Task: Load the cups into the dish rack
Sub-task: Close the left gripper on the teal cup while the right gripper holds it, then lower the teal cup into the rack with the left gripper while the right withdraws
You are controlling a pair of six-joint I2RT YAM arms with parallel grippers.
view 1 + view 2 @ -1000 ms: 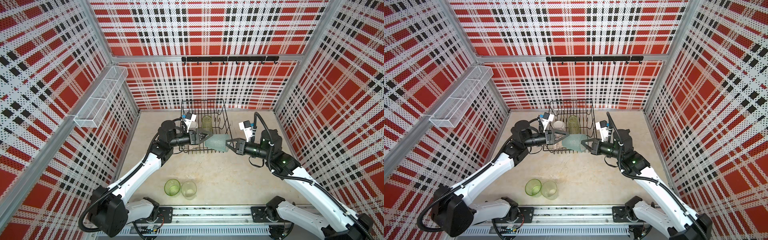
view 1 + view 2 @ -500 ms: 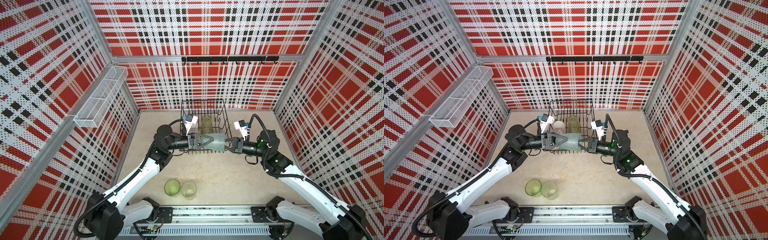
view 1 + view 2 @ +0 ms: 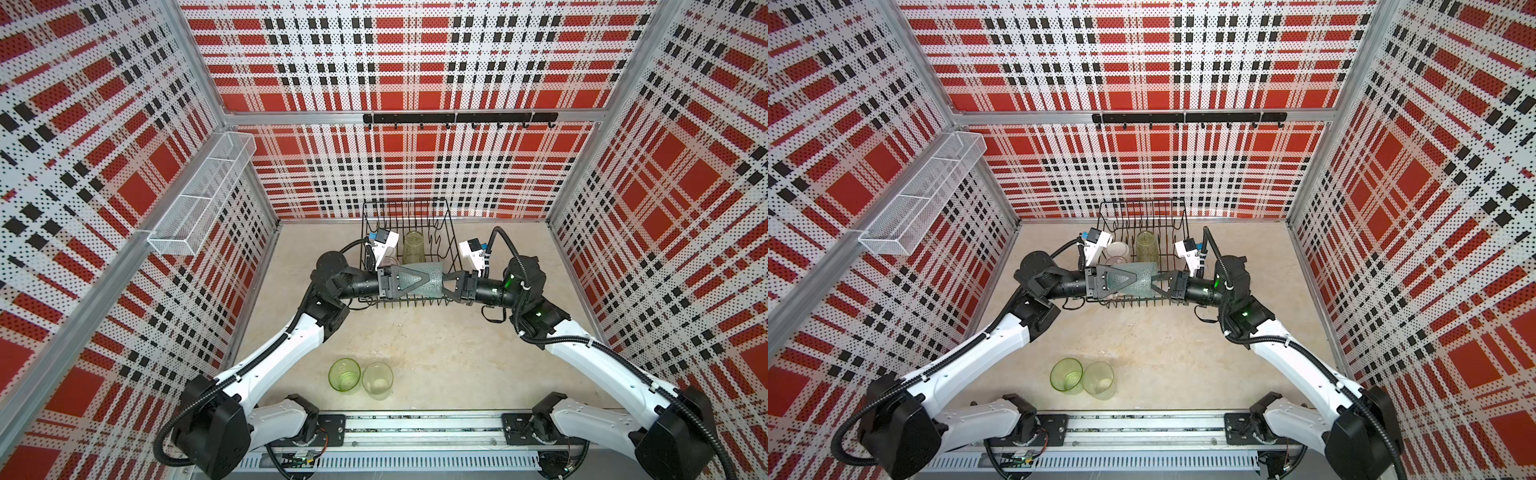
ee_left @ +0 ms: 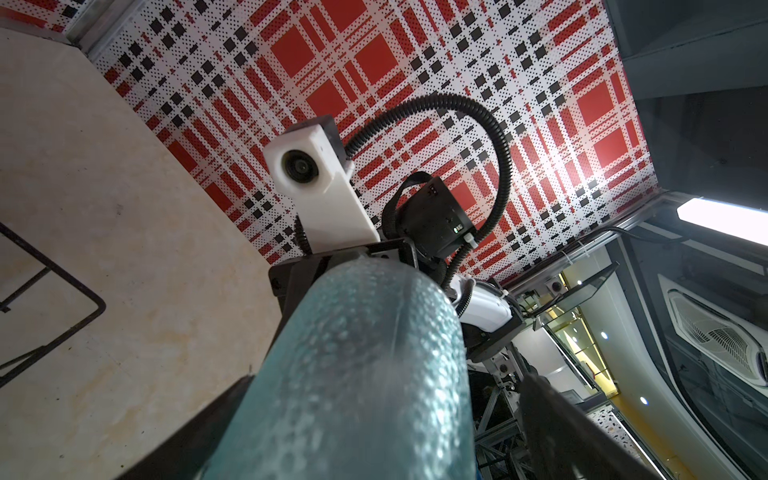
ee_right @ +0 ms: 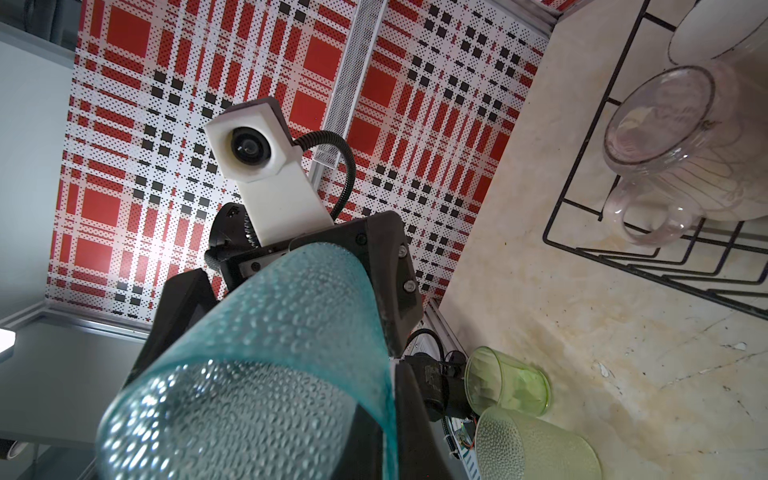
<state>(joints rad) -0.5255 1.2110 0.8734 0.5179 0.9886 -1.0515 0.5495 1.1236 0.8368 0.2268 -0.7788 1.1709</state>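
Though translucent, pebbled teal tumbler (image 3: 434, 271)

Your cell is walled on three sides by perforated plaid panels (image 3: 415, 178) in red, white and black, joined by aluminium posts. Beyond the left gripper (image 3: 436, 280) and right gripper (image 3: 449, 284), high on the back wall, you have a black hook rail (image 3: 457, 118). A white mesh basket (image 3: 203, 195) hangs on the side wall out from the left gripper, higher than it. Beneath both lies a beige marbled floor (image 3: 436, 345), blotchy in places. In the left wrist view, outside the cell, you see a lit ceiling strip (image 4: 723, 222) and an air vent (image 4: 719, 336).

White mug (image 5: 715, 29) partly off-frame
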